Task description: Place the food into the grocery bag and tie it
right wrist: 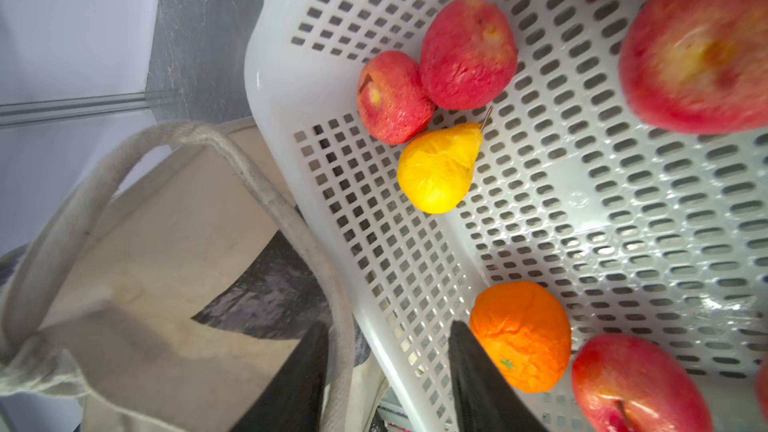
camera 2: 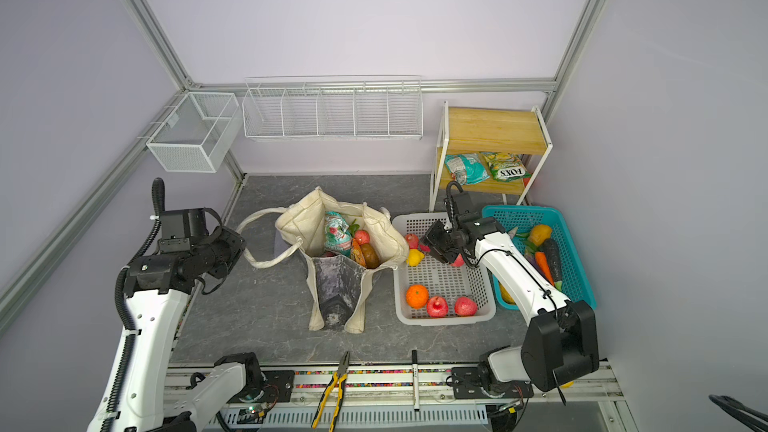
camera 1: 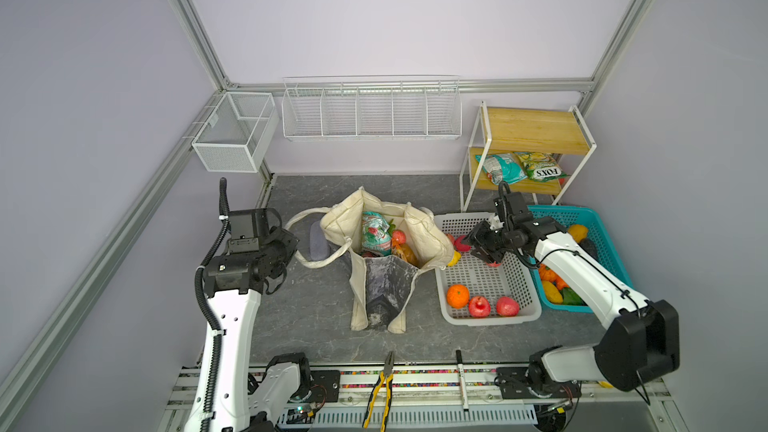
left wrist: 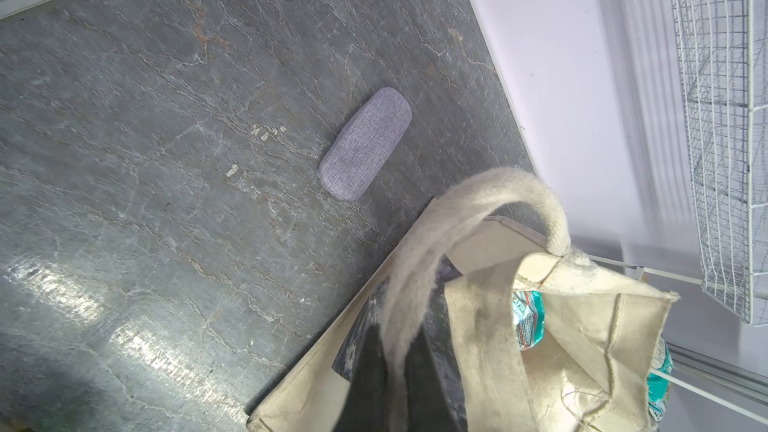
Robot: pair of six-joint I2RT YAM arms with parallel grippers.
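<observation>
The grocery bag stands open mid-table, holding a snack packet and several fruits. My left gripper is shut on the bag's cream handle, which runs between its fingers in the left wrist view. My right gripper hangs over the white basket beside the bag, open and empty. The basket holds a yellow pear, an orange and red apples. The teal basket holds vegetables. Two snack packets lie on the shelf.
A grey glasses case lies on the table left of the bag. Pliers and a marker rest on the front rail. A wooden shelf stands at the back right; wire baskets hang on the back wall.
</observation>
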